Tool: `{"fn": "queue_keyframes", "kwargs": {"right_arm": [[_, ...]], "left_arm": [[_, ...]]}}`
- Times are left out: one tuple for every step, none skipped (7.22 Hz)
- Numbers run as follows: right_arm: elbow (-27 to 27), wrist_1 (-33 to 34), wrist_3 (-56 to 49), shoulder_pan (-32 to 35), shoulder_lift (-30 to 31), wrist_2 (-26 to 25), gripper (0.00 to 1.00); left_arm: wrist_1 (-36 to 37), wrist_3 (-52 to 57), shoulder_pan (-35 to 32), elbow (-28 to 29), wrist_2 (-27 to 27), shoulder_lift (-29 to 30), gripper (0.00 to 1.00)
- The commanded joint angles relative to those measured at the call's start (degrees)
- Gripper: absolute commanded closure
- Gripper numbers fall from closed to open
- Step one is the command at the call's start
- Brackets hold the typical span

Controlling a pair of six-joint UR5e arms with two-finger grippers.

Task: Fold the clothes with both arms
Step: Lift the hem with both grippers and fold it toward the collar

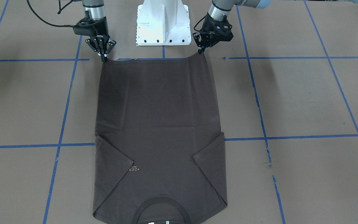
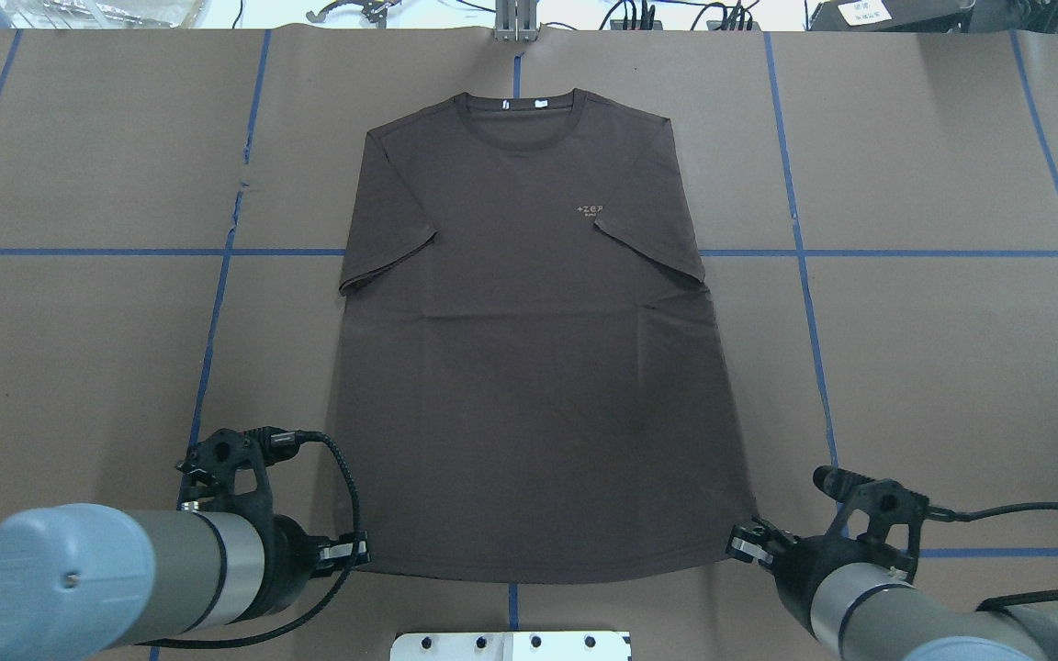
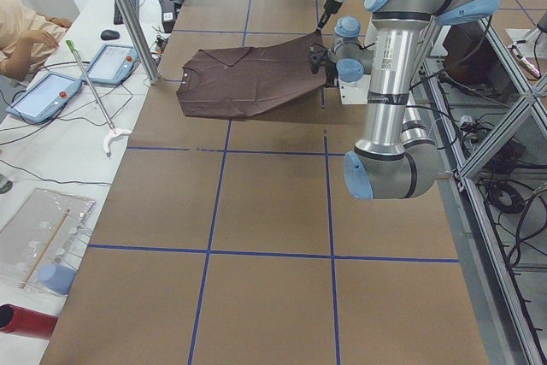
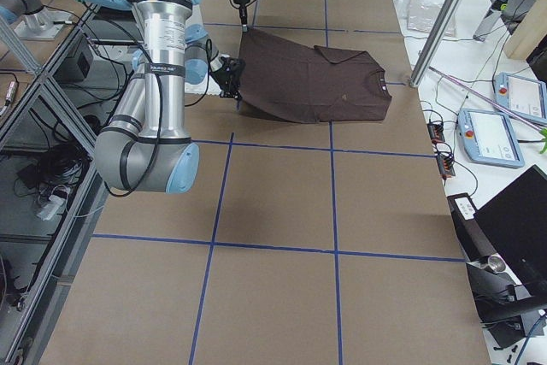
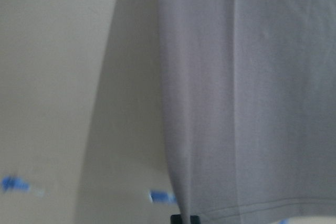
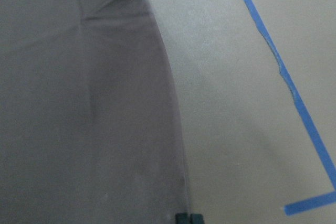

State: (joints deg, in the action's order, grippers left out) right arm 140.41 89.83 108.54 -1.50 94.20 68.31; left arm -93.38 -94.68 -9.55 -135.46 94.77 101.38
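— One T-shirt (image 2: 529,349) is all we have. It lies chest up in the middle of the table (image 2: 951,367), sleeves turned in over the body.

— Which way does it run from us?

— Straight away from us: hem (image 2: 538,574) nearest our base, collar (image 2: 520,103) at the far end.

— And our hold?

— Our left gripper (image 2: 359,551) pinches the hem's left corner and our right gripper (image 2: 740,542) the right one, both corners raised off the table.

— Then neither arm is nearer. We judge the hem must travel forward, toward the collar.
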Motion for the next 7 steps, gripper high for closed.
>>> {"fn": "queue_keyframes", "kwargs": {"right_arm": [[13.81,13.14,0.01,-0.43,-0.67,4.89,1.00],[13.49,13.62,-0.43,1.22,-2.86,5.34,1.00],[12.62,13.71,-4.09,6.37,-6.10,8.30,1.00],[8.60,13.71,-10.13,15.21,-10.40,13.90,1.00],[2.65,13.71,-14.97,24.44,-16.53,19.09,1.00],[-4.55,13.62,-17.89,31.75,-22.07,23.84,1.00],[-12.45,13.10,-21.49,36.35,-27.70,25.19,1.00]], "left_arm": [[13.18,-0.07,-0.03,-12.25,4.26,1.18,1.00],[13.40,0.89,-0.81,-11.15,4.28,2.23,1.00],[13.31,3.25,-4.30,-9.49,4.37,3.11,1.00],[13.75,10.41,-11.30,-6.51,4.46,6.34,1.00],[14.62,14.83,-17.28,-2.30,5.85,9.68,1.00],[14.63,19.31,-23.00,1.83,7.60,12.06,1.00],[14.11,24.84,-27.76,5.87,7.80,12.87,1.00]]}}
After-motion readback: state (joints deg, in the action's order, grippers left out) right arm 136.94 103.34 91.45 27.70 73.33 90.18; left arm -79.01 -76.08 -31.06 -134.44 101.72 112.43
